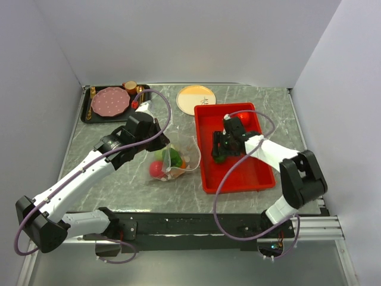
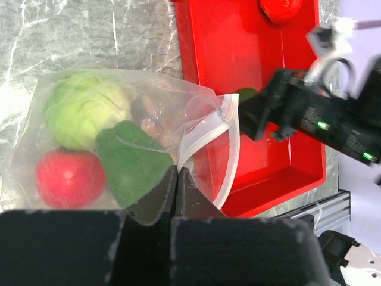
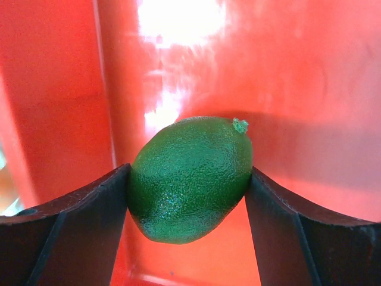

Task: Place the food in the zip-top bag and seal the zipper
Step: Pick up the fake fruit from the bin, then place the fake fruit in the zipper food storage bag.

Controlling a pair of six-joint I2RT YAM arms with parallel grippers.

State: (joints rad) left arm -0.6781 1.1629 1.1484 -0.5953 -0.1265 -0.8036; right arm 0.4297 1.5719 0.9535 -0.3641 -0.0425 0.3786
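Note:
The clear zip-top bag [image 1: 172, 162] lies on the table left of the red tray [image 1: 241, 176]. In the left wrist view it holds a light green cabbage [image 2: 86, 107], a red fruit [image 2: 68, 179], a dark green piece [image 2: 134, 164] and a brownish piece [image 2: 152, 122]. My left gripper [image 2: 176, 170] is shut on the bag's mouth edge at the whitish zipper strip [image 2: 205, 137]; the mouth gapes toward the tray. My right gripper [image 3: 189, 173] is shut on a dark green lime [image 3: 190, 179] inside the tray, near its left wall [image 1: 220, 157]. A red tomato [image 1: 243, 117] lies at the tray's far end.
A black tray [image 1: 89, 113] with a pink plate [image 1: 110, 101], cutlery and a small cup stands at the back left. A yellow-rimmed plate [image 1: 196, 98] sits behind the red tray. White walls enclose the table on three sides.

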